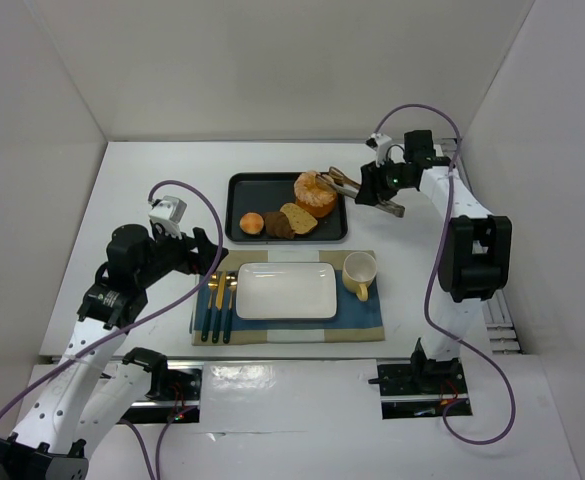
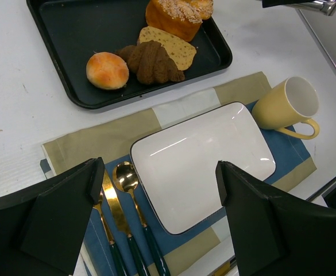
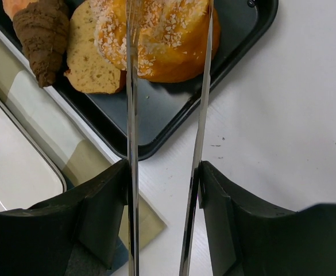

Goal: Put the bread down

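Note:
The bread [image 1: 315,193] is a large golden-orange bun with a pale crumbly top, at the right end of the black tray [image 1: 242,185]. It also shows in the left wrist view [image 2: 176,14] and the right wrist view [image 3: 162,34]. My right gripper [image 1: 372,190] [image 3: 163,184] is shut on metal tongs [image 1: 347,183] [image 3: 132,115]. The tongs' two arms stand apart and straddle the bread; their tips are cut off at the frame's top. My left gripper [image 1: 209,262] [image 2: 159,184] is open and empty near the placemat's left end.
The tray also holds a small round roll [image 1: 252,223], a dark croissant [image 1: 278,226] and a tan bread slice [image 1: 297,217]. A white rectangular plate [image 1: 285,291], a yellow mug [image 1: 359,272] and gold cutlery [image 1: 217,300] lie on a blue-and-beige placemat [image 1: 372,320].

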Available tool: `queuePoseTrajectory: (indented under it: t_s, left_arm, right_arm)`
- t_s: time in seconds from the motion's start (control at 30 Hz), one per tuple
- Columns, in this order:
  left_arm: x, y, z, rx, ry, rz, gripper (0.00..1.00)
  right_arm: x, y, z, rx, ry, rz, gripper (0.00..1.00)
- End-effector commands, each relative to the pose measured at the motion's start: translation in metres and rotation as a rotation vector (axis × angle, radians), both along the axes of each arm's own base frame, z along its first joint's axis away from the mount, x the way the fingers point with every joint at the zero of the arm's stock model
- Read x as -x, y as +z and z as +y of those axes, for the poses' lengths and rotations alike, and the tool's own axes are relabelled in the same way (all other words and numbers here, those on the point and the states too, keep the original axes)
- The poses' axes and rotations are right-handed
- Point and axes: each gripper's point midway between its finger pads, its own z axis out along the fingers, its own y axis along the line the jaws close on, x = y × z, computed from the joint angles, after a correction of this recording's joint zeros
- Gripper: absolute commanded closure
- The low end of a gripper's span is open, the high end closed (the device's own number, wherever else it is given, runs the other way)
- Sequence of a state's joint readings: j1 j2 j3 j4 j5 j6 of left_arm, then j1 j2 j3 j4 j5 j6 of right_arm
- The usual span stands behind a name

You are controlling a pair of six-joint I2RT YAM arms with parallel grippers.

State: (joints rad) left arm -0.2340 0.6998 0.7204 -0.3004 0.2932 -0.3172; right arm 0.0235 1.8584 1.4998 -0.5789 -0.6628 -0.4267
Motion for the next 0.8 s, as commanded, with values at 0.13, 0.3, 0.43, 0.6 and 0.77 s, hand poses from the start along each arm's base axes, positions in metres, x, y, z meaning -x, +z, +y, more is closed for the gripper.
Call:
queuePoseTrajectory:
  t_s: [0.13, 0.3, 0.43, 0.6, 0.77]
  left_arm:
    - [-0.004, 0.023, -0.001, 0.005, -0.007, -0.07, 0.02]
    - [-0.004, 0.023, -0.001, 0.005, -0.007, -0.07, 0.02]
    - [-0.004, 0.023, -0.001, 0.005, -0.007, -0.07, 0.02]
    - [-0.004, 0.023, -0.001, 0.005, -0.007, -0.07, 0.02]
    - [-0.004, 0.023, -0.001, 0.005, -0.007, -0.07, 0.02]
  right_arm:
    - [-0.012, 0.017, 0.005, 0.005, -0.032, -0.023, 0.41]
    - [-0.008, 0.017, 0.013, 0.024, -0.06, 0.001, 0.41]
    - [-0.01, 0.018, 0.016, 0.048, -0.084, 0.0, 0.41]
    - [-0.014, 0.021, 0.028, 0.08, -0.093, -0.007, 0.42]
    - [-0.013, 0.018, 0.033, 0.095, -0.11, 0.011, 0.57]
